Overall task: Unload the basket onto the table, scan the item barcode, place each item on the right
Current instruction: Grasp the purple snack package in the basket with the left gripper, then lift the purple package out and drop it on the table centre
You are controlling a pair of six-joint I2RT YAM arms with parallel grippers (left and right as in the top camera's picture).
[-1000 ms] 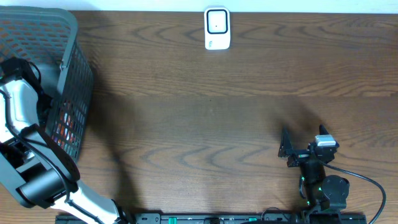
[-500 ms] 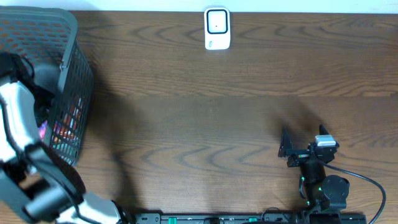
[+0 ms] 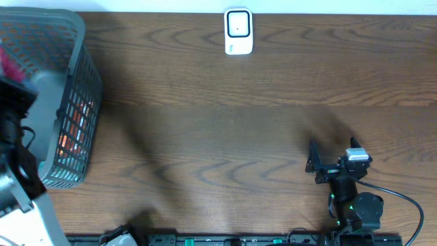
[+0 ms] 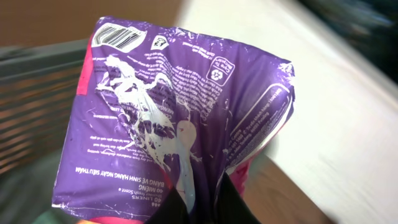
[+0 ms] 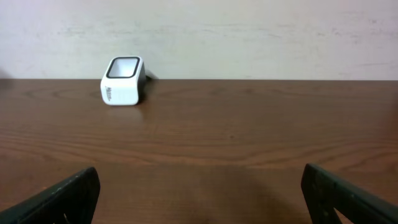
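Wood counter (image 3: pixel 205 137) ahead: pinches purple bag (image 4: pixel 180 118) in closed left hand (image 4: pixel 205 199), barcode (image 4: pixel 118 36) showing for scanner (image 3: pixel 238 31); right hand (image 5: pixel 200 190) wide, empty.

Purple white-printed packet (image 4: pixel 180 118), white scanner (image 3: pixel 238 31), grey lattice basket (image 3: pixel 85 109), woodgrain table (image 3: pixel 239 123)

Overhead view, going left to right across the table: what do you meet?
grey mesh basket → white scanner → right pincer, open. The left pincer and its purple packet overlap the basket, so they are left out.
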